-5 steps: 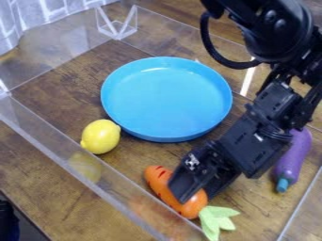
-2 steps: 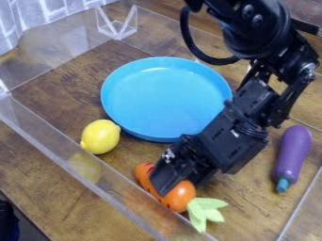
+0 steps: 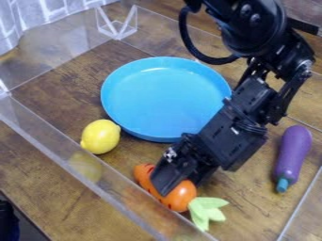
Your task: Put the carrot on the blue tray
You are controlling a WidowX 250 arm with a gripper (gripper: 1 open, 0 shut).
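Orange carrot (image 3: 179, 196) lies between the fingers of the black pincer (image 3: 176, 171).

Carrot low on the desk, tray above it

The tray (image 3: 167, 97) lies flat on the desk (image 3: 56, 83), in the upper middle of the view. The lemon (image 3: 101, 136) sits just beside its lower left rim. Below the tray, the carrot (image 3: 176, 196) lies near the desk's lower edge, beside the clear wall (image 3: 94, 174), its leafy end towards the lower right. The eggplant (image 3: 292, 155) lies to the right, well apart from the lemon, with the claw (image 3: 174, 181) at the carrot, between them.
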